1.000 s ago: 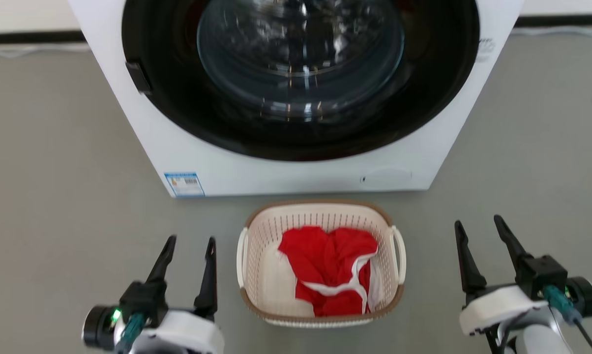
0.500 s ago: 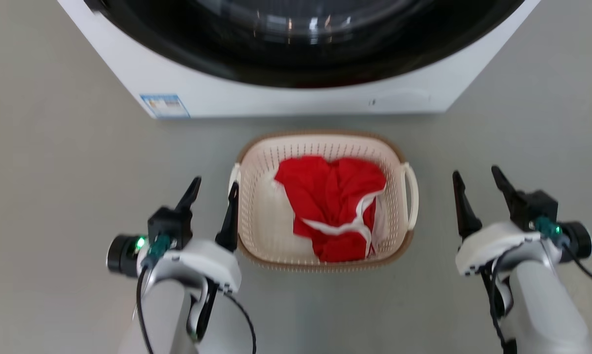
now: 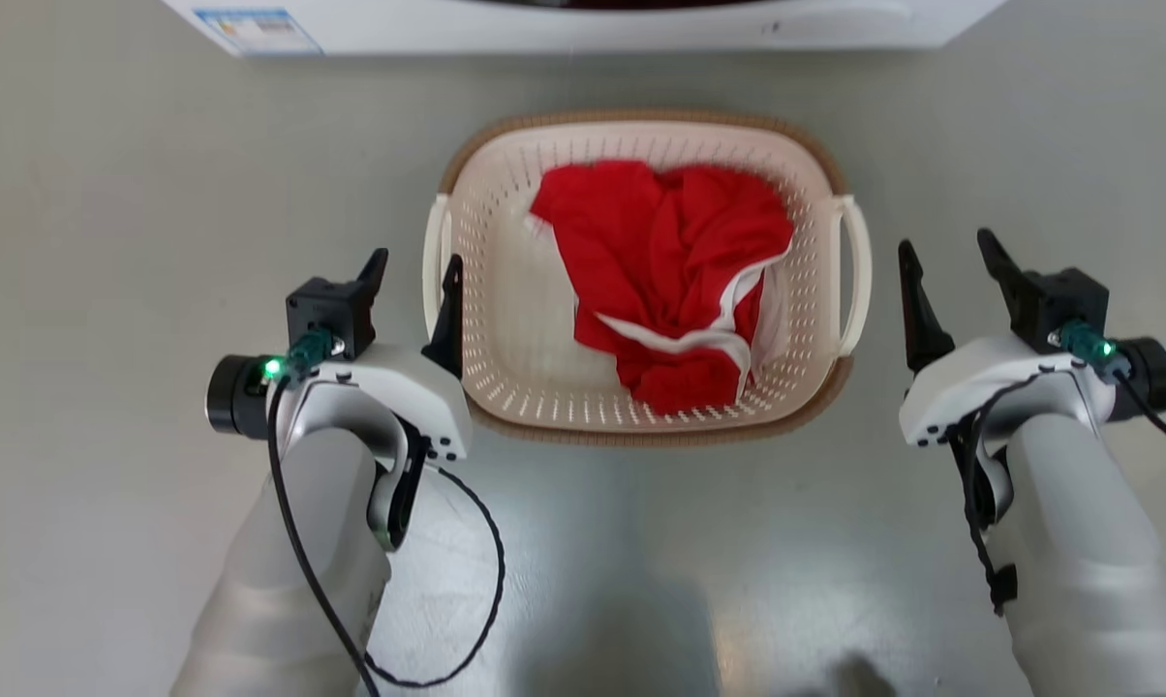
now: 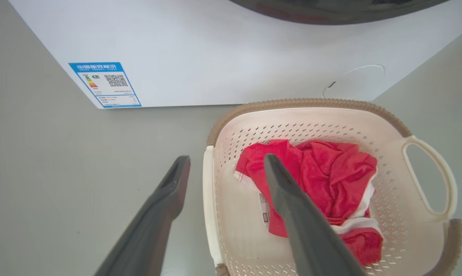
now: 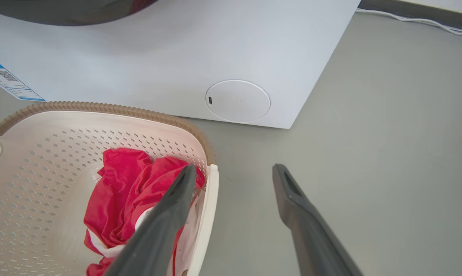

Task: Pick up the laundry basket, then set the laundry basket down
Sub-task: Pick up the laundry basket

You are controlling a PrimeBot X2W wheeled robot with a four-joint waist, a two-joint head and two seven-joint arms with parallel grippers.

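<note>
The cream-white perforated plastic laundry basket (image 3: 510,319) with its brown woven-look rim sits on the floor right between the two grippers, upright. Inside it lies one crumpled red garment with white trim (image 3: 670,261). It has two white loop handles, one on each side: the left handle (image 3: 435,261) and the right handle (image 3: 859,276).

The left gripper (image 3: 416,257) has its fingers wide apart and straddles the left handle, one finger outside and one over the basket's inside; whether it touches, I cannot tell. The right gripper (image 3: 944,242) is spread just as wide and grips nothing. In the head view it stands just outside the right handle.

Under it all is a smooth grey floor (image 3: 108,194). Past both sets of fingertips stands one white front-loading washing machine (image 3: 583,24), just beyond the basket, with one blue label (image 3: 259,19) at its lower corner on the left gripper's side.
</note>
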